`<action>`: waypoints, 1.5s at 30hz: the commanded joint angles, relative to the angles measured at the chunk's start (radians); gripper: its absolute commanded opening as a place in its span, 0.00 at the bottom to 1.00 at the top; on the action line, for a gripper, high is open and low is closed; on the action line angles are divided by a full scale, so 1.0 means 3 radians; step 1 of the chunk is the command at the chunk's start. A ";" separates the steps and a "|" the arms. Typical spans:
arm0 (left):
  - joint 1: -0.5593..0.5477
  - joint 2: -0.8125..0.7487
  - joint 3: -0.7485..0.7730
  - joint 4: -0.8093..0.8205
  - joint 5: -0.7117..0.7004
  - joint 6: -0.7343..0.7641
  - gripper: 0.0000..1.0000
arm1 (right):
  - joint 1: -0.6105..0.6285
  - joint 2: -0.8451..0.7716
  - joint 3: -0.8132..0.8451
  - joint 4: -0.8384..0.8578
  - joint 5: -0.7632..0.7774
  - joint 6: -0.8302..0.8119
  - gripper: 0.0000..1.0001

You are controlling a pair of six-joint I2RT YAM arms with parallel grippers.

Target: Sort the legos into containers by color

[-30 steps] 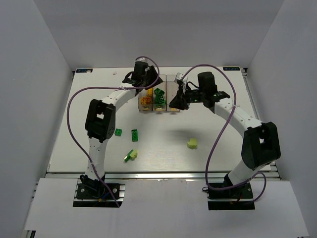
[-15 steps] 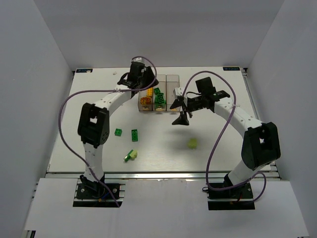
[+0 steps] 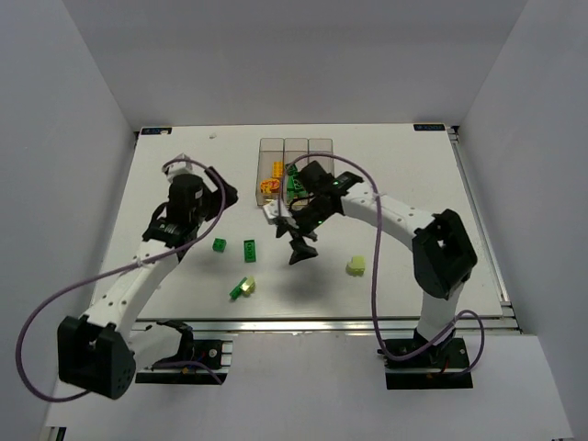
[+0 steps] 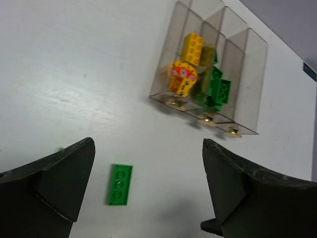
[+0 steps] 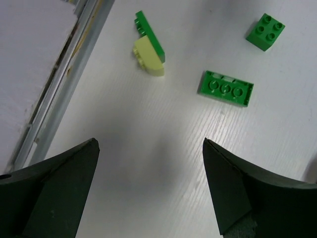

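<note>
The containers (image 3: 296, 147) stand in a row at the back middle of the table; in the left wrist view the containers (image 4: 247, 84) hold orange bricks (image 4: 184, 74) in one bin and green bricks (image 4: 218, 90) in the one beside it. Loose legos lie in front: a long green brick (image 3: 249, 250) (image 4: 119, 184) (image 5: 225, 88), a square green brick (image 3: 219, 244) (image 5: 266, 31), a green and pale yellow pair (image 3: 242, 288) (image 5: 148, 49), and a pale yellow brick (image 3: 356, 266). My left gripper (image 3: 220, 193) (image 4: 148, 146) hangs open and empty left of the bins. My right gripper (image 3: 292, 239) (image 5: 148, 146) is open, empty, above bare table near the long brick.
The table's near edge, a metal rail (image 5: 64, 74), runs close to the green and pale yellow pair. White walls enclose the table on three sides. Purple cables loop off both arms.
Both grippers have left the bins and opened. The left arm pulled back to the left and forward. The right gripper swung left and toward the front, over bare table between the loose bricks.
</note>
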 commanded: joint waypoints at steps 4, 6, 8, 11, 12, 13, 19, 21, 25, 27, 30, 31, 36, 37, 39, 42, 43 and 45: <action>0.0127 -0.0693 -0.0212 -0.0745 -0.0617 -0.0117 0.98 | 0.0425 0.0299 0.0503 0.0484 0.0709 0.1487 0.89; 0.0127 -0.0893 -0.0232 -0.0853 -0.0745 -0.0111 0.98 | 0.0522 0.0375 0.0529 0.0779 0.0841 0.2072 0.89; 0.0137 -0.1035 -0.0283 -0.0956 -0.0857 -0.0111 0.98 | 0.0609 0.0497 0.0621 0.0898 0.0939 0.2468 0.89; 0.0137 -0.1138 -0.0375 -0.1038 -0.0944 -0.0152 0.98 | 0.0752 0.0651 0.0738 0.1078 0.1515 0.3297 0.89; 0.0132 -0.1204 -0.0406 -0.1058 -0.0960 -0.0183 0.98 | 0.0783 0.0697 0.0799 0.1012 0.1684 0.3374 0.89; 0.0132 -0.1236 -0.0431 -0.1079 -0.0980 -0.0203 0.98 | 0.0814 0.0733 0.0851 0.1006 0.1777 0.3532 0.89; 0.0137 -0.1481 -0.0554 -0.1268 -0.1144 -0.0367 0.98 | 0.0865 0.0994 0.1132 0.0960 0.1916 0.4136 0.89; 0.0137 -0.1547 -0.0534 -0.1329 -0.1225 -0.0362 0.98 | 0.0865 0.1040 0.1122 0.0996 0.1946 0.4361 0.89; 0.0137 -0.1706 -0.0508 -0.1442 -0.1369 -0.0316 0.98 | 0.0870 0.1173 0.1245 0.0960 0.2130 0.4699 0.89; 0.0137 -0.1752 -0.0508 -0.1462 -0.1399 -0.0301 0.98 | 0.0906 0.1250 0.1352 0.0894 0.2440 0.4740 0.89; 0.0137 -0.1829 -0.0529 -0.1524 -0.1410 -0.0326 0.98 | 0.0947 0.1352 0.1480 0.0766 0.2814 0.4822 0.89; 0.0137 -0.1854 -0.0534 -0.1564 -0.1420 -0.0341 0.98 | 0.0952 0.1367 0.1510 0.0756 0.2927 0.4852 0.89; 0.0137 -0.2003 -0.0549 -0.1662 -0.1451 -0.0342 0.98 | 0.0978 0.1393 0.1480 0.0745 0.3429 0.5042 0.88; 0.0137 -0.2013 -0.0549 -0.1672 -0.1456 -0.0336 0.98 | 0.0978 0.1408 0.1480 0.0745 0.3460 0.5057 0.89; 0.0137 -0.2023 -0.0529 -0.1697 -0.1466 -0.0326 0.98 | 0.0983 0.1434 0.1511 0.0755 0.3521 0.5083 0.89; 0.0137 -0.2039 -0.0523 -0.1749 -0.1487 -0.0347 0.98 | 0.0988 0.1526 0.1623 0.0781 0.3562 0.5124 0.88; 0.0137 -0.2064 -0.0524 -0.1774 -0.1492 -0.0357 0.98 | 0.0988 0.1551 0.1654 0.0781 0.3578 0.5134 0.88; 0.0137 -0.2095 -0.0544 -0.1805 -0.1512 -0.0387 0.98 | 0.0988 0.1628 0.1736 0.0791 0.3588 0.5175 0.88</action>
